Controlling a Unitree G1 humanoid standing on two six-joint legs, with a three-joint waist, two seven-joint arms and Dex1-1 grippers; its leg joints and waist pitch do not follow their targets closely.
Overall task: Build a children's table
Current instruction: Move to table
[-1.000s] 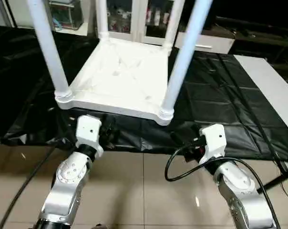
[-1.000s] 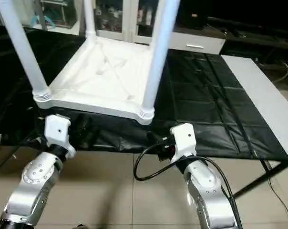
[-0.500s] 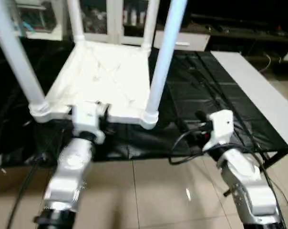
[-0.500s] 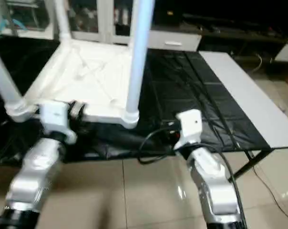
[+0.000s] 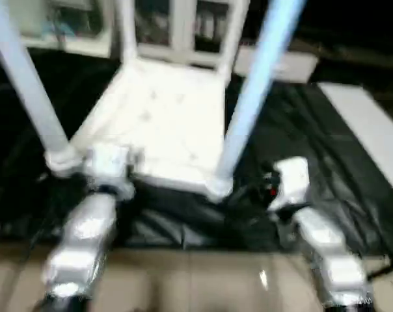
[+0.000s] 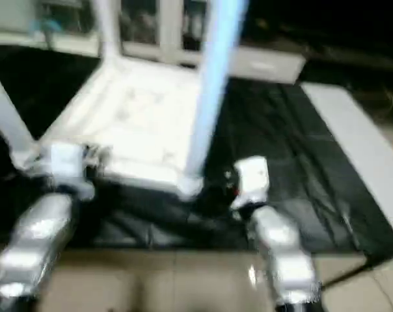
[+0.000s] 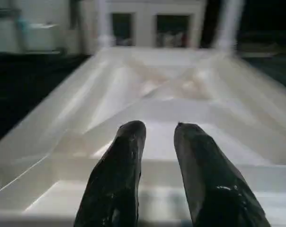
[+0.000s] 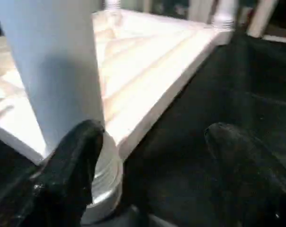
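Note:
The children's table (image 5: 164, 117) lies upside down on a black sheet, its ribbed underside facing up. Its legs stand upright in the corner sockets, the near left leg (image 5: 30, 91) and the near right leg (image 5: 252, 104) closest to me. My left gripper (image 7: 159, 135) reaches over the table's near rim (image 7: 147, 165), its fingers (image 7: 129, 146) a narrow gap apart with nothing between them. My right gripper (image 8: 152, 142) stands wide open beside the near right leg (image 8: 53, 71), one finger (image 8: 79, 156) close to that leg's socket and the other over the black sheet.
The black sheet (image 5: 326, 149) covers the low platform under the table. A white board (image 5: 372, 130) lies along its right side. White cabinets (image 5: 177, 26) stand behind. Tiled floor (image 5: 203, 279) runs under my forearms, and a black cable loops by my right wrist.
The camera has swung about. Against the table, my left gripper has moved in over the near rim and my right gripper has closed in on the near right corner.

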